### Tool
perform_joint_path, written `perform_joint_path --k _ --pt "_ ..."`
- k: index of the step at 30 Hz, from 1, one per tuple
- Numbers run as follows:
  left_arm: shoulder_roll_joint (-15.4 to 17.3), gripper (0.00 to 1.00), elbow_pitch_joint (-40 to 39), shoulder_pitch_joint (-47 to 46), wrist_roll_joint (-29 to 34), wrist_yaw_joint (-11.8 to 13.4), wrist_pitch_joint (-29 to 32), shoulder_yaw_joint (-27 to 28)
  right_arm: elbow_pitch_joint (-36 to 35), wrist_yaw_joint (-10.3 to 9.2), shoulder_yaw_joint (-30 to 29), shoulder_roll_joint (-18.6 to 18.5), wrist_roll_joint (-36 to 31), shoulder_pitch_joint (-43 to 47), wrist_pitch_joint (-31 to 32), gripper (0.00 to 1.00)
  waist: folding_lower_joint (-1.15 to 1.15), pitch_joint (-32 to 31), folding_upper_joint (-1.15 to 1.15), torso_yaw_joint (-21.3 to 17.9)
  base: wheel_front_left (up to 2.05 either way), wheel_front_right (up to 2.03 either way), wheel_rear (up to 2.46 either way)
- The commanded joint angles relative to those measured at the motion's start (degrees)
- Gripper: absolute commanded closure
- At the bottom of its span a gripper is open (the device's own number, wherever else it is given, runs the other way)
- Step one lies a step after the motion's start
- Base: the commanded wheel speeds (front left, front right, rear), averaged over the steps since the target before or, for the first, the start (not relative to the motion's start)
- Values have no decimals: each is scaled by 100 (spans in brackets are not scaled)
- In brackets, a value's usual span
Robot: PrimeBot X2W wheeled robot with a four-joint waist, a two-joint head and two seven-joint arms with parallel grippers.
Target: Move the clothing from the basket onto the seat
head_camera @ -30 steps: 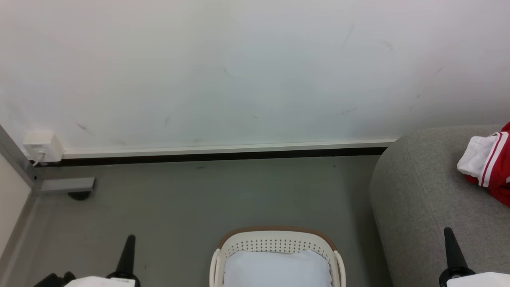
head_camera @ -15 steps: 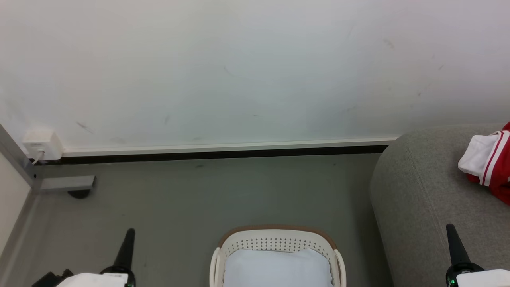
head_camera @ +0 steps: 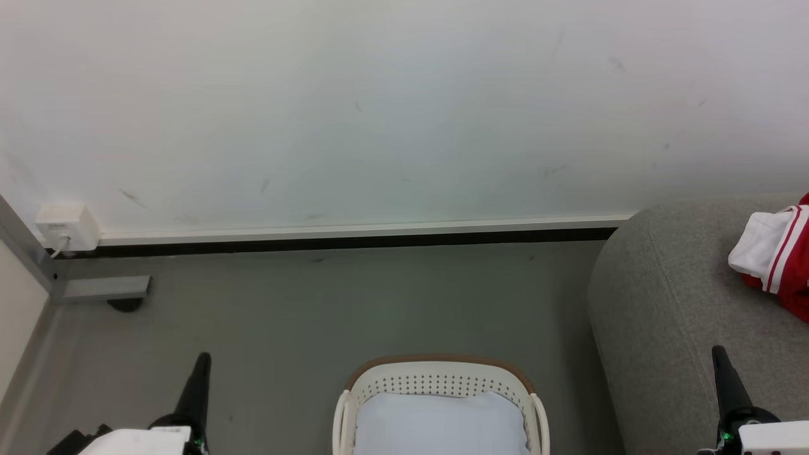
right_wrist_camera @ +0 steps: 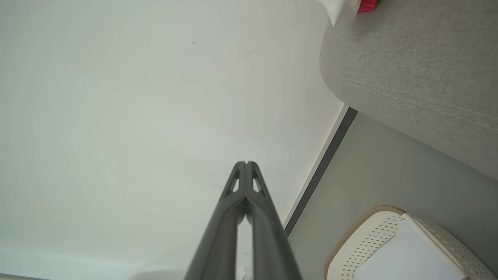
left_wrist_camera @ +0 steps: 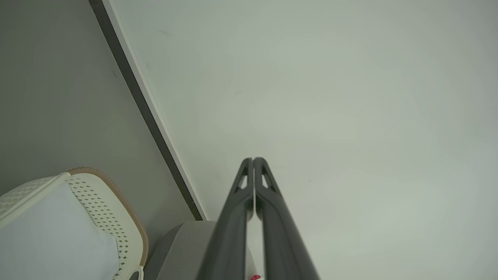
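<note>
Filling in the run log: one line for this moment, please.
clothes on sofa | basket holds pale cloth | left hand shut | right hand shut

At bottom centre we see a cream-white basket [head_camera: 436, 384], dotted with perforations, brown-rimmed, lined with pale blue-white cloth [head_camera: 440, 424]. At right, a grey woven seat [head_camera: 663, 303] bears red-and-white clothing [head_camera: 787, 268] with striped trim.

Bright, even, soft light, faint shadows, sharp focus, wide-angle bending in wrist views
</note>
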Motion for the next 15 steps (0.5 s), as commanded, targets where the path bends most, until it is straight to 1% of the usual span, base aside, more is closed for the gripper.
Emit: perform_joint_path --k 1,15 --pt "3 100 -42 -96 -134 -49 42 36 -53 -9 -23 -54 131 -75 46 100 0 3 0 1 0 0 0" --pt "-26 100 -68 -148 -688 -119 192 129 -108 -11 -83 -58 763 -126 197 100 0 40 0 5 0 0 0"
